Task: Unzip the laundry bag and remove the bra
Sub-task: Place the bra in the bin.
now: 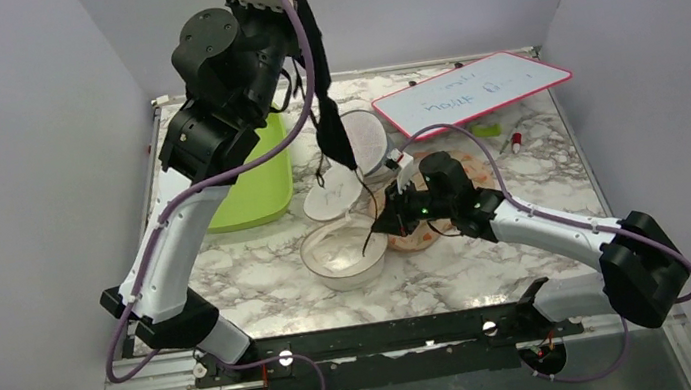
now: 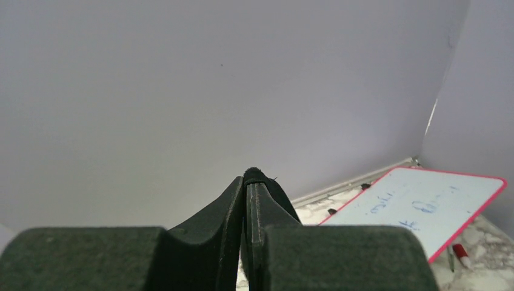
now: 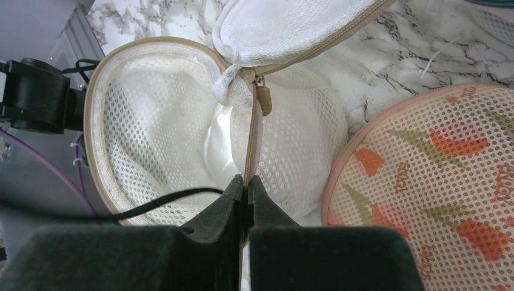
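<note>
The zip of the laundry bag is seen fully undone, and its lid is folded back beyond the right jaws, so the unzipping step is judged complete. The bag's tan rim is pinched between the closed jaws of the right gripper, and the open mesh bowl lies directly ahead of them and to their left. The left gripper is raised high above the table, its jaws clamped together on a fold of black fabric. This is the bra, which hangs straight down below those jaws, its strap still trailing over the bag's opening. A thin black strap is seen lying across the bag's rim just left of the right jaws, so removal is judged nearly done. What remains is for that trailing end to be drawn free and the bra set down. Counted: one open laundry bag and one bra. One second round white mesh pod sits beyond the right jaws, and one orange floral pouch is just to their right. One whiteboard, one red-capped marker and one lime-green item are also on the table.
</note>
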Controlling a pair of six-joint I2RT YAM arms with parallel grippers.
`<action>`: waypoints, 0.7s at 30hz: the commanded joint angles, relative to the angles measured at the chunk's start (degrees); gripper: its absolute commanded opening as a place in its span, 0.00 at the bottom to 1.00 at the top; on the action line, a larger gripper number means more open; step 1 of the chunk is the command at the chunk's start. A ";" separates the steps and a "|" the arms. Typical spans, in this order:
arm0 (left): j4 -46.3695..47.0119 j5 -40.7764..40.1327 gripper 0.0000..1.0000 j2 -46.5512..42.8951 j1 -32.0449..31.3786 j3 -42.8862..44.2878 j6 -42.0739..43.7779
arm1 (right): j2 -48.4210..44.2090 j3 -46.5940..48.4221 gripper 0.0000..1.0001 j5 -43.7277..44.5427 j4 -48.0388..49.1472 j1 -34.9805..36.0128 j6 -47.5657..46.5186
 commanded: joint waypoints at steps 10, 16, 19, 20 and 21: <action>9.96 -6.29 0.00 3.78 2.83 8.42 7.60 | -0.43 -0.76 0.01 0.25 1.10 0.29 -1.34; 24.27 -8.06 0.00 4.53 5.95 7.71 15.59 | 0.11 0.24 0.01 -0.18 0.25 0.31 -1.84; 28.39 -7.35 0.00 6.39 7.66 9.75 17.88 | -0.01 0.70 0.01 -0.17 0.04 0.31 -1.90; 29.43 -7.10 0.00 6.75 8.17 10.16 18.12 | 0.11 0.79 0.01 -0.24 0.03 0.31 -1.90; 30.94 -6.84 0.00 6.88 8.74 9.93 18.16 | 0.20 0.98 0.01 -0.22 -0.01 0.31 -1.82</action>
